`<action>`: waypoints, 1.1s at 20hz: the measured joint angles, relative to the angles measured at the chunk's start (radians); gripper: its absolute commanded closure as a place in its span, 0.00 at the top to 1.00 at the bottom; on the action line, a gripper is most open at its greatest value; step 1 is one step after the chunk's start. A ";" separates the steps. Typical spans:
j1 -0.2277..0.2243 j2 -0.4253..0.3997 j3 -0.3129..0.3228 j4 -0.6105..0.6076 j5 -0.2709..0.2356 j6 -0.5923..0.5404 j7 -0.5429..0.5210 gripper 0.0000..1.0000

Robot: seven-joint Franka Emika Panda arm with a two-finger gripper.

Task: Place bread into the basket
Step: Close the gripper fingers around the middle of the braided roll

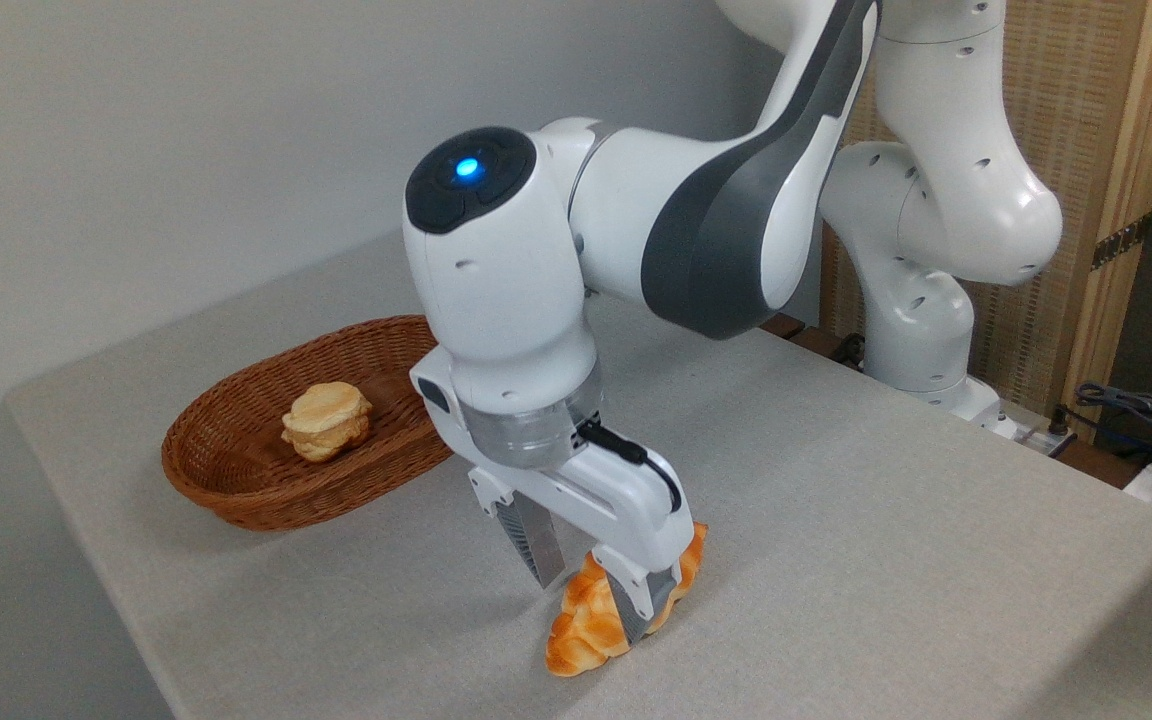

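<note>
The fixed camera looks down across a table (pixel 836 480) with a pale grey, faintly speckled top. Its left and back edges are in view, and it runs off the right side of the picture. Behind it stands a plain light grey wall (pixel 186 130). At the upper right is a screen (pixel 1086 130) of woven, straw-coloured panels in a light wooden frame. Below the screen, at the far right edge of the table, lies a tangle of dark cables (pixel 1146 410).

The white and grey robot arm (pixel 716 220) rises from its base at the right rear of the table and bends forward and down. A blue light glows on the dark cap of its wrist.

The gripper (pixel 591 585) is lowered to the table near the bottom of the picture. Its two fingers are apart, one on each side of the bread (pixel 586 625). The left finger stands just beside the loaf, and the right finger overlaps its far side. I cannot tell whether either finger presses on it. The bread lies on the table top, outside the basket and well apart from it.

The basket (pixel 226 490) sits at the left rear, partly hidden behind the wrist. A small pale bun (pixel 326 420) rests inside it.
</note>
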 measured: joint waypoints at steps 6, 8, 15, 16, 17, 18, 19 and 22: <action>0.000 0.023 -0.002 0.000 0.000 0.019 0.000 0.99; 0.000 0.028 -0.004 0.000 0.000 0.023 0.000 0.86; -0.001 0.040 -0.014 0.000 0.000 0.030 0.000 0.37; -0.001 0.040 -0.014 0.000 0.000 0.030 0.000 0.37; -0.001 0.040 -0.014 0.000 0.000 0.031 0.000 0.37; -0.001 0.040 -0.014 0.000 0.000 0.031 0.000 0.37; -0.001 0.040 -0.014 0.000 0.000 0.032 0.000 0.37; -0.001 0.040 -0.014 0.000 0.000 0.032 0.000 0.37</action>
